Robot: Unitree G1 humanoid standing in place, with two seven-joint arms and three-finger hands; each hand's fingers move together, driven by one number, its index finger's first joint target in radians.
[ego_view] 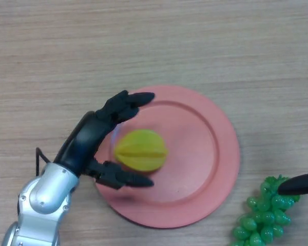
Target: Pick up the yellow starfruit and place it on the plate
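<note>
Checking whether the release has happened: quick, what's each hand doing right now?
Left hand: open, fingers and thumb spread around the yellow starfruit on the plate, not gripping it.
Right hand: only a tip shows over the green grapes; cannot be told.

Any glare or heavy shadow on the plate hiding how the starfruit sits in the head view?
Head view: lighting is soft and even; no glare on the pink plate; only a faint shadow beneath the left hand; the yellow starfruit is plainly visible on the plate between thumb and fingers; the right hand shows just a fingertip over the green grapes.
</note>
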